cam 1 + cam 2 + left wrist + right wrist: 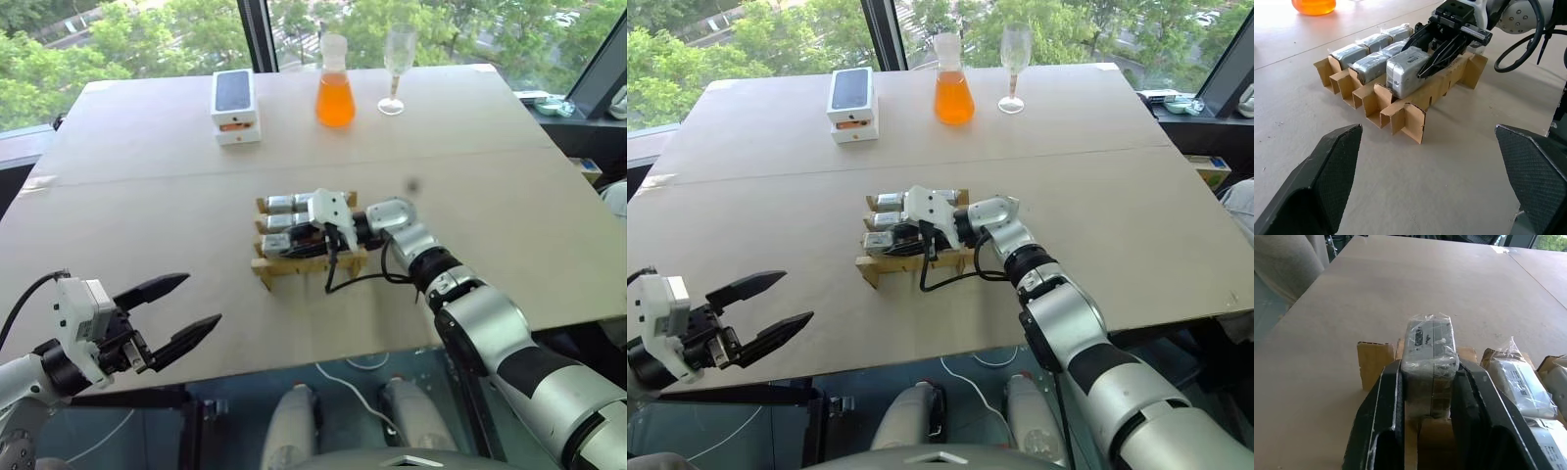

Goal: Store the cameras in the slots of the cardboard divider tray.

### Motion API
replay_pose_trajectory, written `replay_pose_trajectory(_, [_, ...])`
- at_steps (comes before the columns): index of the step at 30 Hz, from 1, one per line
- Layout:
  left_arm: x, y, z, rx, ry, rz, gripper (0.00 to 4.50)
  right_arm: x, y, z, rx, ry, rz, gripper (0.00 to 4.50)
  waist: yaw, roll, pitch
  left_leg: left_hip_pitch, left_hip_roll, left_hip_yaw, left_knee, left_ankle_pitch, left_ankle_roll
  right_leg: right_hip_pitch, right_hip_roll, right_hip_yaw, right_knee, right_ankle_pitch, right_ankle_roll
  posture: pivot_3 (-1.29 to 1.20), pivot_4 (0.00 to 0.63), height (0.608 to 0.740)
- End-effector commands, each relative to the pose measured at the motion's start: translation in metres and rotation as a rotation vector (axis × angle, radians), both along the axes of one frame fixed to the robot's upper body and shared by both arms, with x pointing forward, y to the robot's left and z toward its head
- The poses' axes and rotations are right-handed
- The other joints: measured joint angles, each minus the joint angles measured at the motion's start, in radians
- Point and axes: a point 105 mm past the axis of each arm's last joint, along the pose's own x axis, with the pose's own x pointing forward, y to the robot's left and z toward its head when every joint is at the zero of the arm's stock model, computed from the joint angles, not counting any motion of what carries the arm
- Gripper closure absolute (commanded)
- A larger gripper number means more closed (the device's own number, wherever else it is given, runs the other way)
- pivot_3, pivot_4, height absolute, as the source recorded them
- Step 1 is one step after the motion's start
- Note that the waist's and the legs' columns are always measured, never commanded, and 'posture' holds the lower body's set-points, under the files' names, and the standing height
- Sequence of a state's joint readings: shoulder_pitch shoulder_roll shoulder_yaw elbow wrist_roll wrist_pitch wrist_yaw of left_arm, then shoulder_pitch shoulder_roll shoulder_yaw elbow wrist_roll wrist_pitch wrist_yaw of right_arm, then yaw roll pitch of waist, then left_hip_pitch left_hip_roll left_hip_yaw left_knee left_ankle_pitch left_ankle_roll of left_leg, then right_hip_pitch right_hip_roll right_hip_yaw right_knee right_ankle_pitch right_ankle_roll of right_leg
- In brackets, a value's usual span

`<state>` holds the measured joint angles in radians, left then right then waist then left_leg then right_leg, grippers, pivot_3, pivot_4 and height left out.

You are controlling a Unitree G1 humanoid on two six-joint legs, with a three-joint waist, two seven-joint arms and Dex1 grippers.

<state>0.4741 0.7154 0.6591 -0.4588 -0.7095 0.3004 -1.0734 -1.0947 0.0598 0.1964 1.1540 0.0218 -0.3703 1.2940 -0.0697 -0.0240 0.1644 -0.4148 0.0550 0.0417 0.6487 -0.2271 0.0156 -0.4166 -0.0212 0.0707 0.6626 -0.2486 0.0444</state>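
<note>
The cardboard divider tray (306,257) sits near the centre of the frame in the head views, on the tan worktop (147,186). Its rows of slots run from left to right across the picture. Several cameras (1364,56), each wrapped in clear film, lie on their sides in the slots, their long axes running left to right along the rows.

The right tool (1426,396) reaches in from the right of the tray, pointing toward the left of the frame, and is clamped on the sides of one camera (1429,355) in the nearest row. That camera's long axis lies in line with the fingers (1382,406), its far end pointing leftward past the cardboard wall.

The left tool (168,315) hovers at the lower left of the frame, over the worktop near its front left edge, its two black fingers spread wide and empty, well apart from the tray.
</note>
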Motion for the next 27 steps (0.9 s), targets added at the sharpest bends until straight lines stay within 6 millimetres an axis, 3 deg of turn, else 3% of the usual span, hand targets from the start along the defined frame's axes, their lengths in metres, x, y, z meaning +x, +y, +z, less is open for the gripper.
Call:
replay_pose_trajectory(1, [-0.001, -0.001, 0.004, 0.012, -0.019, -0.008, 0.00, -0.001, 0.005, 0.005, 0.008, -0.038, 0.005, 3.77, -0.001, 0.000, 0.000, 0.000, 0.000, 0.000, 0.000, 0.000, 0.000, 0.000, 0.000, 0.000, 0.000, 0.000, 0.000, 0.00, 0.150, 0.740])
replay_pose_trajectory(12, [-0.001, 0.002, 0.001, 0.012, -0.017, 0.002, 0.00, 0.007, 0.004, 0.004, -0.005, -0.068, -0.053, 3.77, -0.001, 0.000, 0.000, 0.000, -0.001, 0.000, 0.000, 0.000, 0.000, 0.000, -0.002, 0.000, 0.000, 0.000, 0.000, 0.00, 0.150, 0.740])
replay_pose_trajectory(15, [-0.001, 0.003, 0.001, 0.012, -0.018, 0.005, 0.00, 0.007, 0.004, 0.004, 0.000, -0.077, -0.056, 2.19, -0.001, 0.000, 0.000, 0.000, -0.001, 0.000, 0.000, 0.000, 0.000, 0.000, -0.003, 0.000, 0.000, 0.000, 0.000, 0.00, 0.150, 0.740])
replay_pose_trajectory(16, [0.000, 0.003, 0.001, 0.012, -0.018, 0.006, 0.00, 0.006, 0.004, 0.003, -0.004, -0.070, -0.050, 1.96, -0.001, 0.000, 0.000, 0.000, -0.001, 0.000, 0.000, 0.000, 0.000, 0.000, -0.003, 0.000, 0.000, 0.000, 0.000, 0.00, 0.150, 0.740])
replay_pose_trajectory(20, [0.000, 0.004, 0.000, 0.012, -0.014, 0.003, 0.00, 0.007, 0.004, 0.006, 0.018, -0.059, -0.058, 0.12, -0.001, 0.000, 0.000, 0.000, -0.001, 0.000, 0.000, 0.000, 0.000, 0.000, -0.003, -0.002, 0.000, 0.000, 0.000, 0.00, 0.150, 0.740])
replay_pose_trajectory(23, [0.001, 0.002, 0.000, 0.013, -0.010, -0.005, 0.00, 0.009, -0.002, 0.016, 0.067, -0.047, -0.063, 0.05, -0.001, 0.000, 0.000, 0.000, -0.001, 0.000, 0.000, 0.000, 0.000, 0.000, -0.003, -0.002, 0.000, 0.000, 0.000, 0.00, 0.150, 0.740])
replay_pose_trajectory(27, [0.003, -0.005, 0.002, 0.009, -0.016, -0.032, 0.00, 0.011, -0.025, 0.043, 0.186, -0.054, -0.072, 0.05, 0.003, 0.000, 0.001, -0.001, -0.001, -0.001, 0.000, 0.000, 0.000, 0.000, -0.005, -0.004, 0.000, 0.000, 0.000, 0.00, 0.150, 0.740])
